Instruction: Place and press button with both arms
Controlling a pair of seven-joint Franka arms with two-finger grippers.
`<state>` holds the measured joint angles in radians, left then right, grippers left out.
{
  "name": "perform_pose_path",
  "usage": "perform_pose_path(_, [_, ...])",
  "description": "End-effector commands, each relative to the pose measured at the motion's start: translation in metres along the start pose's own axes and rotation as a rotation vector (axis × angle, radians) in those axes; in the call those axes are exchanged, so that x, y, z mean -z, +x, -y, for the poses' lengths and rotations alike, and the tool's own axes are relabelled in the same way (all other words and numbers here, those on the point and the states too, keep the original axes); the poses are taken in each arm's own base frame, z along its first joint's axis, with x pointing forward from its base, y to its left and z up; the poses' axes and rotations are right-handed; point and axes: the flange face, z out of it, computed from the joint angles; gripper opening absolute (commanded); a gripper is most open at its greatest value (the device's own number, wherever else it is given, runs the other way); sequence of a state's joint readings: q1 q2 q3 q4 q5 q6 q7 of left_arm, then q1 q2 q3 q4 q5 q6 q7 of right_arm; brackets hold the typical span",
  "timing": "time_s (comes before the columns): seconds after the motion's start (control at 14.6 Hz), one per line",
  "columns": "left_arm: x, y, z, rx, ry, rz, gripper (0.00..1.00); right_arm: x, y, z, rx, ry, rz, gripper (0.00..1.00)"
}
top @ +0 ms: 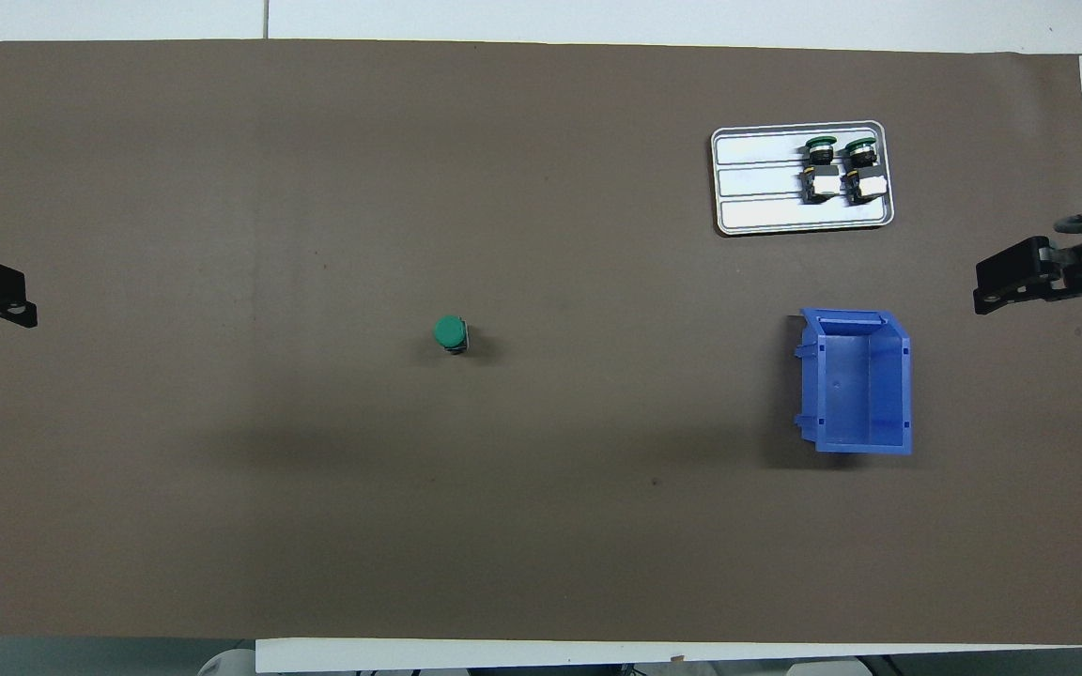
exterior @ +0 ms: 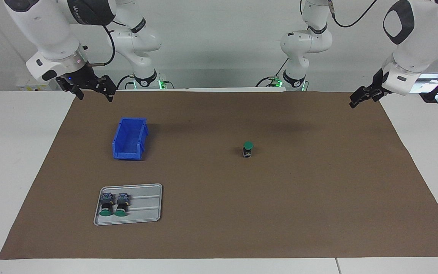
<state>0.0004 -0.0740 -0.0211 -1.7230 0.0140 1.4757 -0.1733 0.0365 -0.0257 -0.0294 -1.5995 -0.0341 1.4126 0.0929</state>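
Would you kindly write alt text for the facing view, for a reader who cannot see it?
A green-capped button stands upright alone mid-mat; nearer the right arm's end sit a blue bin and, farther from the robots, a grey tray holding two more buttons lying down. Left gripper and right gripper hang open above the mat's short ends.
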Motion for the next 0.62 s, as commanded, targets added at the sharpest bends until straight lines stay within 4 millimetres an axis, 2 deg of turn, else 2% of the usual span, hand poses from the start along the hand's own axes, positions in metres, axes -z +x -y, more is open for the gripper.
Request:
perform_pose_path(0.0, [0.0130,-0.0087,-0.0028,-0.024,0.007,-0.006,1.00,0.0001,-0.0037,-0.0036,0.014,0.001,-0.011,1.00])
perform_pose_path(0.14, [0.0129,-0.0118,-0.0101,-0.038,0.014,0.002,1.00,0.0001,-0.0038,-0.0034,0.014,0.003,-0.011,1.00])
perform_pose_path(0.34, [0.0158,-0.0149,-0.0057,-0.040,0.010,0.001,1.00,0.0001,-0.0038,-0.0026,0.016,0.002,-0.011,1.00])
perform_pose_path(0.55, [0.0164,-0.0164,-0.0095,-0.067,0.012,0.001,1.00,0.0001,-0.0038,-0.0034,0.014,0.003,-0.011,1.00])
